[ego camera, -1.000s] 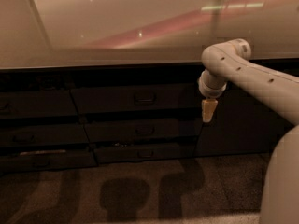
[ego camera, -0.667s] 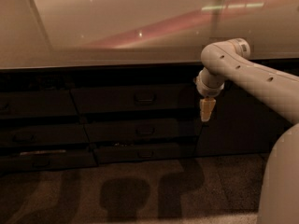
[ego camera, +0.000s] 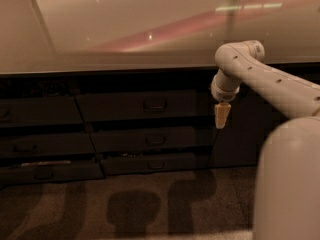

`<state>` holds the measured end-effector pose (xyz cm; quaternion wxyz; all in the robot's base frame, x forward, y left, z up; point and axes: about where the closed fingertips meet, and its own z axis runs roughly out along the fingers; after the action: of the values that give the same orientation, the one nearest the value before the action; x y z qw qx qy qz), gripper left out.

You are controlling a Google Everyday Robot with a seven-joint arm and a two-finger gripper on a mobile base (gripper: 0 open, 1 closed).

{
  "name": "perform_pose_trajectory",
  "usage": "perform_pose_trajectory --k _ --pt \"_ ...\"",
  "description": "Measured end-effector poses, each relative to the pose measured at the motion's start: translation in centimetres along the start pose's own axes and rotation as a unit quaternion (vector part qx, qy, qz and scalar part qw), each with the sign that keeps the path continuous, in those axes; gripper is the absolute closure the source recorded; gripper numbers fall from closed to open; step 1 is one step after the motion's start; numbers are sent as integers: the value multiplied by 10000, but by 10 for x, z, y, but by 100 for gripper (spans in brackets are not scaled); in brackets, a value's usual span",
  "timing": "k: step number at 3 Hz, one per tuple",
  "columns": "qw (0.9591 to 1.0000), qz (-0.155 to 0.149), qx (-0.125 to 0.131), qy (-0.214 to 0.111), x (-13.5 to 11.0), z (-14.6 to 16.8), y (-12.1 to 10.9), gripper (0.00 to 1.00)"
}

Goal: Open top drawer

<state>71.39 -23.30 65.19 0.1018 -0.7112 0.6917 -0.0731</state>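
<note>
The claw is hanging from the wrist of the pale jointed robot arm and is pointing straight down, close in front of the dark cabinet face. Nothing is showing in it, but I cannot tell whether it is open or closed.

Beside it on the left, at about the same height, the wide dark grey-brown top drawer front is lying level with the fronts around it, so it is looking fully closed. Its small loop handle is sitting further left of the claw, clearly apart from it. I am judging that the claw is hanging at this height because the handle is the only part to pull, so the approach is not finished.

Below and to the left, two shorter drawer fronts are lying closed. Directly behind the claw a plain dark cabinet door is standing. Above the claw the pale glossy worktop is spreading wide.
</note>
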Motion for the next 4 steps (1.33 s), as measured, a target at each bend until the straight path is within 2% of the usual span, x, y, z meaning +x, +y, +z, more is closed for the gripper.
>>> perform_pose_trajectory --k 1,2,3,4 --pt "9997 153 171 -18 10 -12 -23 0" --pt "9997 153 171 -18 10 -12 -23 0" --pt "9995 299 -67 35 18 10 -23 0" --pt "9995 317 -84 37 21 15 -24 0"
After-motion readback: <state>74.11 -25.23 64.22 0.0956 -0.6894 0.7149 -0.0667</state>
